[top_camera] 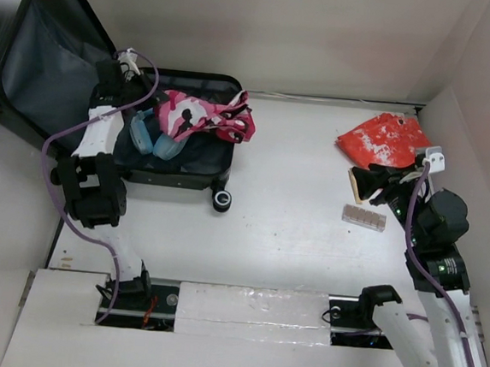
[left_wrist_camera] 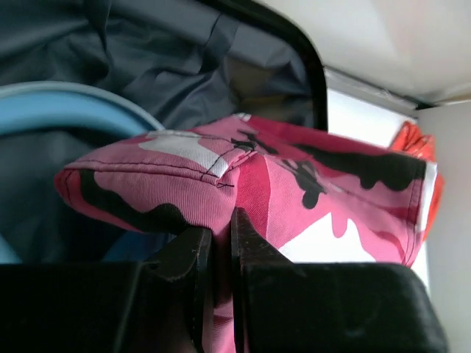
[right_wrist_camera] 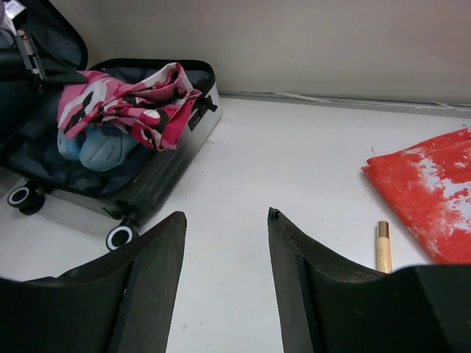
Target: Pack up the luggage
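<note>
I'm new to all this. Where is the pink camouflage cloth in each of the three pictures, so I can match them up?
Top external: the pink cloth sits upper left of centre, draped over the open luggage.
Left wrist: it fills the middle, pinched by the left gripper.
Right wrist: it is at upper left, on the luggage.
Shared landmark: the luggage's black rim beside the cloth.
</note>
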{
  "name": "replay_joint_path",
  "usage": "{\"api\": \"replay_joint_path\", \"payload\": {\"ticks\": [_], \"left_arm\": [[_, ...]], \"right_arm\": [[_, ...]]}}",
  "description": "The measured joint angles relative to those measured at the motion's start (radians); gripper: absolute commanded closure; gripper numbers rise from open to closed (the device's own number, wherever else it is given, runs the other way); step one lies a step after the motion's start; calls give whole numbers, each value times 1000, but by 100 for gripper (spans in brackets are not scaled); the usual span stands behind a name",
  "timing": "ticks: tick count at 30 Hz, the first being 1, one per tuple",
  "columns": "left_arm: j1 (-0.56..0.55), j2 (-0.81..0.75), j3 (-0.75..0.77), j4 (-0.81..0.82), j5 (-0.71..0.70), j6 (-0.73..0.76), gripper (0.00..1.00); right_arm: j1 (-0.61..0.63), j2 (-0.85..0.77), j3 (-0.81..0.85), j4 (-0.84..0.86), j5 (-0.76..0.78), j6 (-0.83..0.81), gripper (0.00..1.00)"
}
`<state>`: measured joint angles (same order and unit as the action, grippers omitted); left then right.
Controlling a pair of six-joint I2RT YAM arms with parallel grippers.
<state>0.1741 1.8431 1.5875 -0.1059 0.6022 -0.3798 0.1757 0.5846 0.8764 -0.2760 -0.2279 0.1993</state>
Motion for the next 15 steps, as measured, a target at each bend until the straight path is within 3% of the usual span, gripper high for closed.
{"api": "replay_joint_path", "payload": {"ticks": [5,10,15], "left_arm": [[-32,119,161,50,58,-87,100],[-119,204,438,145,157,-182,100],[-95,171,397,256,272,-202,100]], "right_arm": [[0,-2,0,0,-1,0,46],[0,0,0,0,0,0,46],[0,13,7,1,0,0,46]]}}
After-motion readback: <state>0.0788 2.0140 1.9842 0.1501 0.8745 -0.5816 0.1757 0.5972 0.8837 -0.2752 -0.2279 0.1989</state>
